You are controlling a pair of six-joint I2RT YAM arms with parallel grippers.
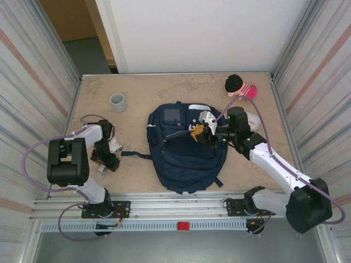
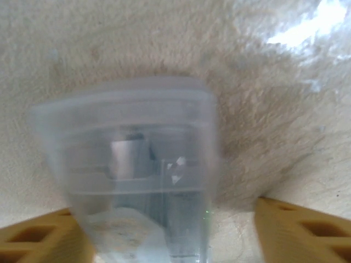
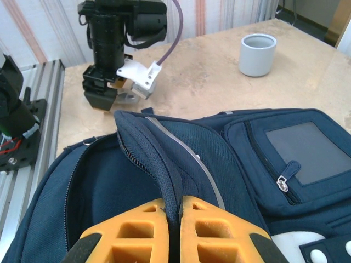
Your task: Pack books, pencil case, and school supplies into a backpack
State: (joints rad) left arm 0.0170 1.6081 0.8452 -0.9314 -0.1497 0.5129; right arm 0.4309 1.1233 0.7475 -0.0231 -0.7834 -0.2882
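The navy backpack [image 1: 181, 159] lies flat in the middle of the table with its main compartment unzipped. My right gripper [image 3: 175, 211] is shut on the zipper edge of the backpack's front panel [image 3: 164, 159] and holds it up, so the dark inside shows to the left. At the table's left, my left gripper [image 1: 107, 160] points down over the pale translucent pencil case [image 2: 131, 164]. The case lies between the fingers, against the left one, with a gap to the right fingertip [image 2: 296, 230]. The gripper is open. The books are out of view.
A grey cup [image 1: 118, 101] stands at the back left. A pink and black plush toy [image 1: 239, 86] sits at the back right corner. A white object [image 1: 207, 116] lies by the backpack's top right. Metal walls close both sides, and a rail runs along the near edge.
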